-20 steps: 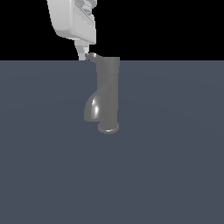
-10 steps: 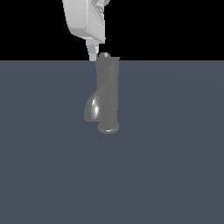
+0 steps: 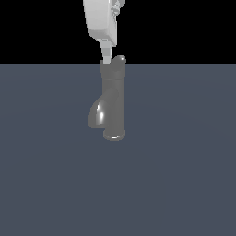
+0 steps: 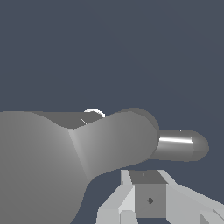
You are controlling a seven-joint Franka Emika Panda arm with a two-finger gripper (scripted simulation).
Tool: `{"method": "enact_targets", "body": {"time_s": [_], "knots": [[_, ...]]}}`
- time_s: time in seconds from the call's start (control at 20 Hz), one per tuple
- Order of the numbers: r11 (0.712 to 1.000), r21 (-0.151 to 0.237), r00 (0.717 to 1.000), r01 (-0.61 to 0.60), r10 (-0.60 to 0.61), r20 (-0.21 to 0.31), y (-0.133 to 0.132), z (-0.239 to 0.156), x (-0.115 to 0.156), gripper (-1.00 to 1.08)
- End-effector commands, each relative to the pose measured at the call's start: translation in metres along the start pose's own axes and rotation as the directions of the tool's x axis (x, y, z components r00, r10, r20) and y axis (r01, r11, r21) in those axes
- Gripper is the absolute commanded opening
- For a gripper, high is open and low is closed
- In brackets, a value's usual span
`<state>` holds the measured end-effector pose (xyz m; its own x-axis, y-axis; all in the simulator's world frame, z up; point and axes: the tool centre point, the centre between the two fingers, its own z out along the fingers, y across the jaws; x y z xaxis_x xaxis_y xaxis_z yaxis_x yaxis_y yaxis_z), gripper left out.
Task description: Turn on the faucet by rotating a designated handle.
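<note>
Shifting rightward since earlier: hand (image 3: pixel 106 57) | at faucet (image 3: pixel 113 103) top | finger spacing unclear

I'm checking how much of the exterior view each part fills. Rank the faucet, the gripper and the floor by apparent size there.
1. Floor, largest by far.
2. Faucet.
3. Gripper, cropped by the frame's top edge.
</note>
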<state>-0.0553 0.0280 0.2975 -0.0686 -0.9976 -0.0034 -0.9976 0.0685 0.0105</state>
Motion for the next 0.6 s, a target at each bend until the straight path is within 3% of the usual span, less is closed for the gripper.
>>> {"method": "enact_targets", "body": {"time_s": [0.0, 0.15, 0.2, 0.55], "knots": [[0.997, 0.011, 0.997, -0.082, 0.082, -0.002, -0.013, 0.000, 0.056, -1.00], [0.996, 0.011, 0.996, -0.089, 0.089, -0.002, -0.017, 0.000, 0.068, -1.00], [1.000, -0.001, 1.000, -0.003, 0.003, 0.004, -0.008, 0.000, 0.016, -1.00], [1.000, 0.003, 1.000, -0.030, 0.030, 0.002, -0.031, 0.000, 0.038, -1.00]]}}
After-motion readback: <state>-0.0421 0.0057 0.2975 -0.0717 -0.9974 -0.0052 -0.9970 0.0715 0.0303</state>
